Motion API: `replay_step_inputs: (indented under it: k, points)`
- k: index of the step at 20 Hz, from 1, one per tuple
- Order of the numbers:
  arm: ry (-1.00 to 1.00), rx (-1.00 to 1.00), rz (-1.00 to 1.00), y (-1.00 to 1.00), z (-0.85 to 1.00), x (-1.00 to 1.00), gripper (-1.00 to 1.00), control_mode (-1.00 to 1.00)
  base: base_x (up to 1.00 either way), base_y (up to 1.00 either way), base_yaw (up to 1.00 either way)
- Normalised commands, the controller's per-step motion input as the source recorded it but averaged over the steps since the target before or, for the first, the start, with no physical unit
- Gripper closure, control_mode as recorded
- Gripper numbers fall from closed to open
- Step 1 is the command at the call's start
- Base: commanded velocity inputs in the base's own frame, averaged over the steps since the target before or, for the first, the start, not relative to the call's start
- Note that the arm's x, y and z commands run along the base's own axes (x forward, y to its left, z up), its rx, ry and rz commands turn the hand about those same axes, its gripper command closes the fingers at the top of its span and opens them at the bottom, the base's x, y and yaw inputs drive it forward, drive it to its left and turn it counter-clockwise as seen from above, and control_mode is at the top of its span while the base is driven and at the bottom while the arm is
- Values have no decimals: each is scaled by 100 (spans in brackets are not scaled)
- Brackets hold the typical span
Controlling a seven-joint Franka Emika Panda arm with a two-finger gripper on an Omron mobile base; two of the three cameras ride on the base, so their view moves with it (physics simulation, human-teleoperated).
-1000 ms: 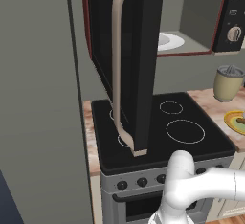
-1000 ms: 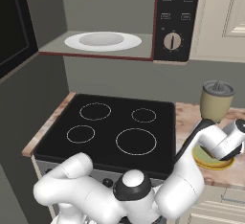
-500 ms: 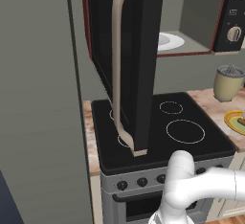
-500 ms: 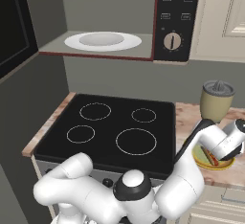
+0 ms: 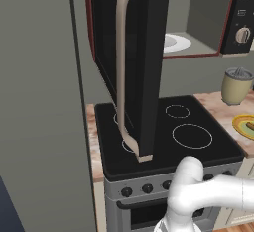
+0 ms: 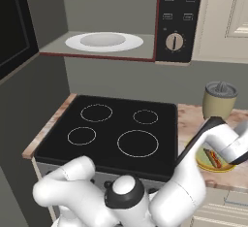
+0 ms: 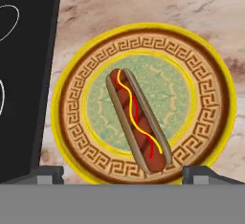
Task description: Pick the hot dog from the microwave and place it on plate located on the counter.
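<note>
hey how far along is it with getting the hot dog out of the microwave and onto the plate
Essentially finished. Done: the brown hot dog with yellow and red stripes lies on the round yellow patterned plate on the speckled stone counter. In hand: nothing; the two-finger gripper is open above it. Left: only pulling the arm away. The black microwave holds just its white dish.

Grey wall (image 6: 121,8), black stovetop (image 6: 116,131), pale cabinet door (image 6: 227,20)
</note>
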Motion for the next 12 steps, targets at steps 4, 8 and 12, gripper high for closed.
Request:
replay_step_inputs:
  k: [4,8,12]
  points:
    - [4,-3,0,84,41,-44,-100,-100,0,0,0]
    - [6,-3,0,100,16,-22,-100,-100,0,0,0]
    - [4,-1,0,100,23,-19,-100,-100,0,0,0]
